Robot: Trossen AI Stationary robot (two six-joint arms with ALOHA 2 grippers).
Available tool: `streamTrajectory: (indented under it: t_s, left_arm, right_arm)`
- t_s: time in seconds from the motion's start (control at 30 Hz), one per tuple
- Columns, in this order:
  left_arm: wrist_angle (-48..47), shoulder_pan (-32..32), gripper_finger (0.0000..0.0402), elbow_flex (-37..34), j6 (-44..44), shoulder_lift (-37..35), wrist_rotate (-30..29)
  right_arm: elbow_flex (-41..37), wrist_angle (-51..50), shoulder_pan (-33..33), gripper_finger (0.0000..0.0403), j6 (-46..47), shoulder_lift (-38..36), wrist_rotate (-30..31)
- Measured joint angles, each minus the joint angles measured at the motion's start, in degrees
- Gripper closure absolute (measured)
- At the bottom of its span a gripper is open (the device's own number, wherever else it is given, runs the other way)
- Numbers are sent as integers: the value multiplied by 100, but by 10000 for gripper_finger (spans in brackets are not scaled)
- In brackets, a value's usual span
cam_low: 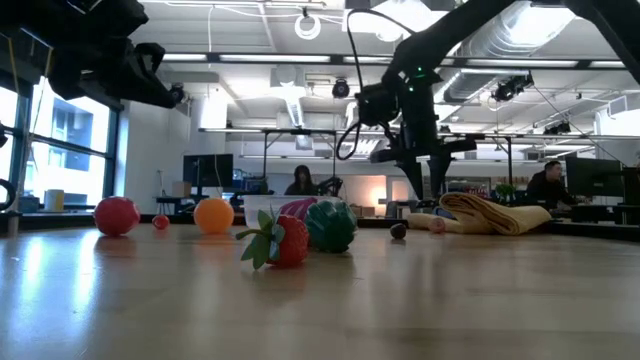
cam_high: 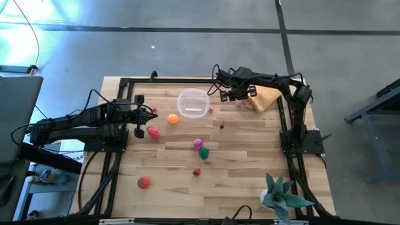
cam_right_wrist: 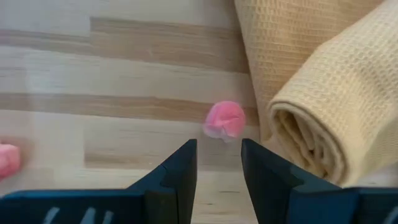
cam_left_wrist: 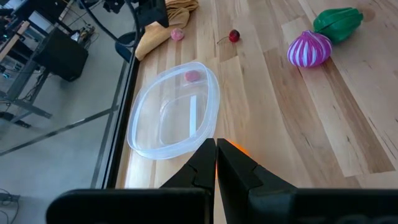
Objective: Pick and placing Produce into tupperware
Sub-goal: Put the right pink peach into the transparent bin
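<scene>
The clear tupperware [cam_high: 193, 103] stands at the far middle of the table, with nothing in it that I can see. Produce lies scattered on the wood: an orange [cam_high: 173, 119], a red piece [cam_high: 153, 132], a magenta onion [cam_high: 199, 144], a green piece [cam_high: 204, 152], a strawberry [cam_high: 197, 172], a tomato [cam_high: 144, 182] and a cherry [cam_high: 222, 125]. A small pink piece [cam_right_wrist: 225, 119] lies against the tan cloth [cam_right_wrist: 323, 93]. My right gripper [cam_right_wrist: 219, 162] points down just above and short of it, open. My left gripper [cam_left_wrist: 216, 155] is shut, raised near the orange.
Another pink piece [cam_high: 210, 110] lies just right of the tupperware. The rolled tan cloth [cam_high: 262, 97] fills the far right corner. A teal spiky plant [cam_high: 281, 197] stands at the near right. A black frame [cam_high: 125, 81] runs along the table's edges.
</scene>
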Motion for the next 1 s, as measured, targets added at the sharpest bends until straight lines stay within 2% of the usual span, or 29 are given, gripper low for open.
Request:
streamTrajectory:
  t_s: [0.43,0.57,0.73,1.0]
  left_arm:
    - [0,0,396,0,-2,0,0]
    - [0,-1,396,2,-2,0,0]
    - [0,0,396,2,-2,0,0]
    - [0,0,396,2,-2,0,2]
  right_arm:
    - [-24,109,5,285,382,-2,552]
    - [-307,191,6,285,502,-4,549]
    - [-796,817,-60,285,553,-2,328]
    - [-876,1049,-81,285,807,-4,296]
